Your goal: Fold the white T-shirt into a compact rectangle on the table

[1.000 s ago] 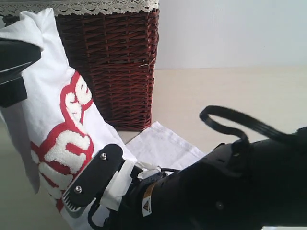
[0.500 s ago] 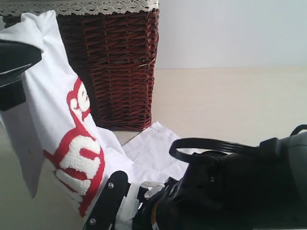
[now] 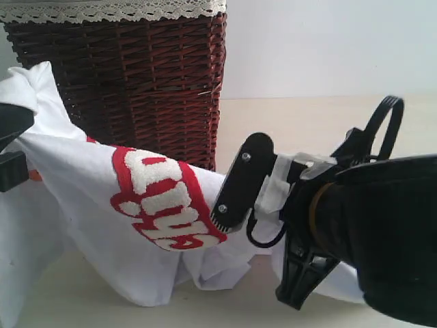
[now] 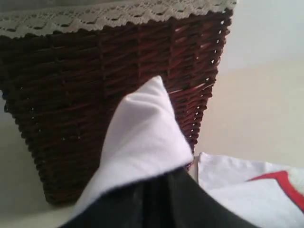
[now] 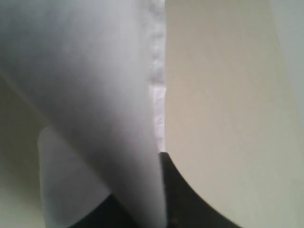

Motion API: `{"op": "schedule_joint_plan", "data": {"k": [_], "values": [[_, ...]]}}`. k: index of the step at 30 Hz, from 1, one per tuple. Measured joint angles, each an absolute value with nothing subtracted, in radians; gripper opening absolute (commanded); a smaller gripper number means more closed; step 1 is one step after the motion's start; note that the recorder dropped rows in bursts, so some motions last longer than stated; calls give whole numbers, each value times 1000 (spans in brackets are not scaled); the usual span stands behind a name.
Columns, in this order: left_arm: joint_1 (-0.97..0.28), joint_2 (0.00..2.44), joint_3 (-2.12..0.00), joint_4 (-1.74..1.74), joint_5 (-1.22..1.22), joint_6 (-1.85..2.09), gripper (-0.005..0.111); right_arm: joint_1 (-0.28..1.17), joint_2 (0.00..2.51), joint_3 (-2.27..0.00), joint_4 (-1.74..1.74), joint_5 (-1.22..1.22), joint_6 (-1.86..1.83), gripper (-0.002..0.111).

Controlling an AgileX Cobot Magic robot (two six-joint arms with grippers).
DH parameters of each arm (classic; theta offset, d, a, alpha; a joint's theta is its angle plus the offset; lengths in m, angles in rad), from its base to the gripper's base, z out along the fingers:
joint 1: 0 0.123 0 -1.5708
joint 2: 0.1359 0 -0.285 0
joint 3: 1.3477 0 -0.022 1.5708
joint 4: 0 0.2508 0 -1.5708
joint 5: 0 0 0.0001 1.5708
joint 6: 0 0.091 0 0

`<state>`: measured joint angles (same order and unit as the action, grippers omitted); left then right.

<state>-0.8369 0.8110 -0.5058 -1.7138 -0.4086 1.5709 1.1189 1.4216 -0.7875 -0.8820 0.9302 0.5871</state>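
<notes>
left tool (image 4: pixel 156 204) and right tool (image 3: pixel 225 212), held apart, each pinch the white t-shirt (image 3: pixel 82 184) stretched between them.

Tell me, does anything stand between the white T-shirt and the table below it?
Nothing visible does. The left gripper and right gripper grip the white T-shirt over the table; the wicker basket stands behind it.

Right up close: the white T-shirt (image 5: pixel 90 95) fills the lens, a blurred sheet of cloth rising straight out of the right gripper (image 5: pixel 164 190). Its dark jaws are pinched closed on the fabric's edge. Beyond the fingertips, beside the cloth, the pale beige table (image 5: pixel 228 118) spreads out, softly out of focus.
</notes>
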Motion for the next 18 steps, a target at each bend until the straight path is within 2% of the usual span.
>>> {"op": "schedule_joint_plan", "data": {"k": [7, 10, 12, 14, 15, 18], "values": [[-837, 811, -497, -1742, -406, 1587, 0, 1113, 1301, -788, -1122, 1029, 570, 0], [-837, 811, -483, -1742, -394, 1587, 0, 1058, 1300, -788, -1211, 1022, 570, 0], [-839, 811, -463, -1742, -388, 1587, 0, 1020, 1300, -788, -1227, 968, 568, 4], [-839, 811, -444, -1742, -404, 1589, 0, 1005, 1300, -788, -1207, 900, 568, 17], [-839, 811, -438, -1742, -411, 1592, 0, 1003, 1300, -788, -1202, 877, 568, 27], [-839, 811, -417, -1742, -433, 1594, 0, 1001, 1300, -788, -1198, 835, 568, 46]]}}
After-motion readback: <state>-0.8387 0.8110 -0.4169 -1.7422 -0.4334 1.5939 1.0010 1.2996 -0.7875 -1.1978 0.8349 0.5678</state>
